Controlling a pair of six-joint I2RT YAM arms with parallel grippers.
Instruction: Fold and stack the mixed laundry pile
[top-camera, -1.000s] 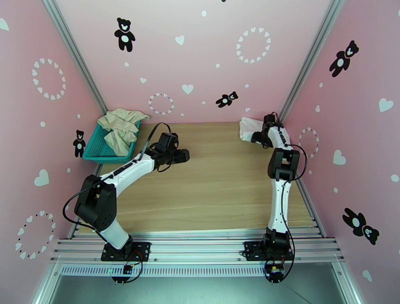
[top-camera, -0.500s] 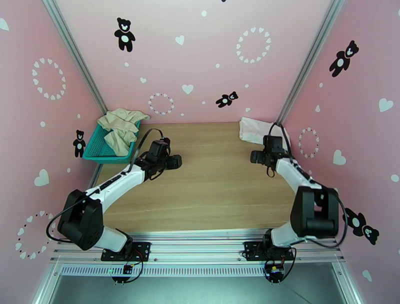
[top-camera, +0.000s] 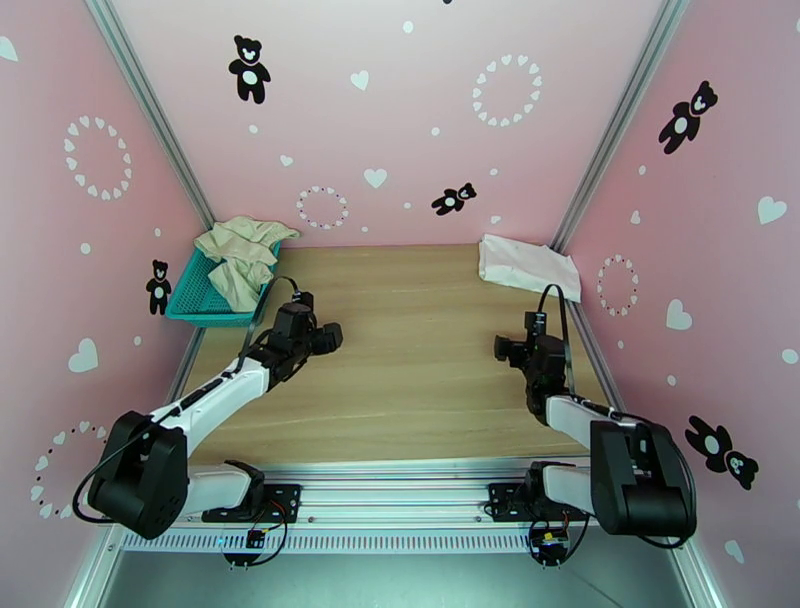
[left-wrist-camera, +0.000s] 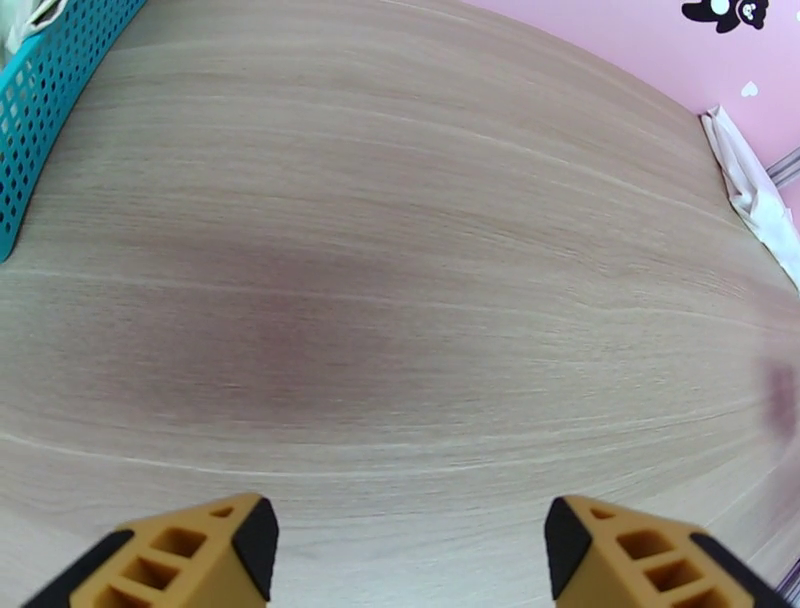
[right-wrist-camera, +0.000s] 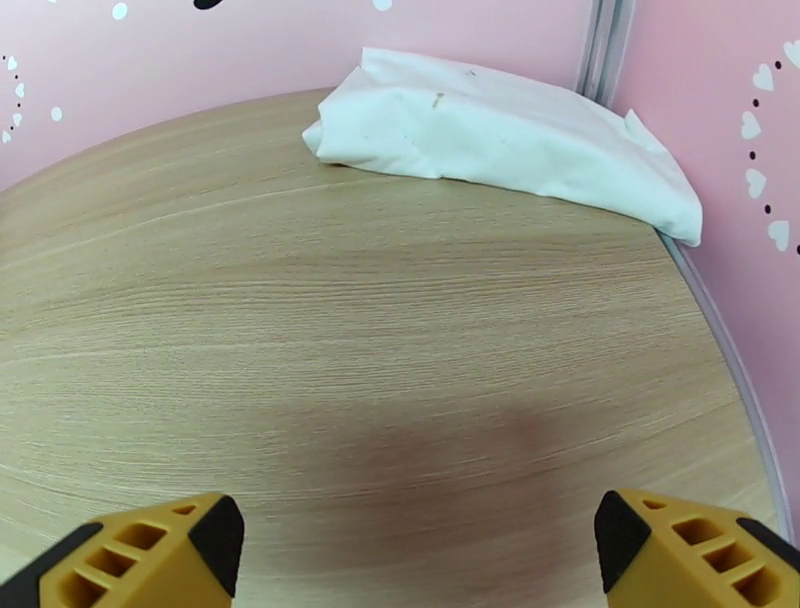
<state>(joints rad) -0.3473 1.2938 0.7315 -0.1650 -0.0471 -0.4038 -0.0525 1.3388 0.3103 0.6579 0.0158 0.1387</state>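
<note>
The white T-shirt (top-camera: 527, 265) lies folded in the back right corner of the table, and in the right wrist view the T-shirt (right-wrist-camera: 500, 140) sits well ahead of the fingers. The cream-beige garment (top-camera: 240, 255) is heaped crumpled in and over the teal basket (top-camera: 196, 300) at the back left. My left gripper (top-camera: 325, 338) hovers over bare wood right of the basket, jaws apart and empty, as the left gripper (left-wrist-camera: 410, 545) also shows from the wrist. My right gripper (top-camera: 505, 348) is open and empty over the table's right side, its orange fingertips (right-wrist-camera: 215, 535) wide apart.
The wooden table (top-camera: 420, 360) is walled by pink panels at the back and both sides. The basket's edge (left-wrist-camera: 45, 120) appears at the far left of the left wrist view. Aluminium rails run along the near edge by the arm bases.
Both arms have drawn back toward the near edge. The right gripper has left the white T-shirt in the corner and its jaws have widened. The left gripper has moved nearer and left, opening a little.
</note>
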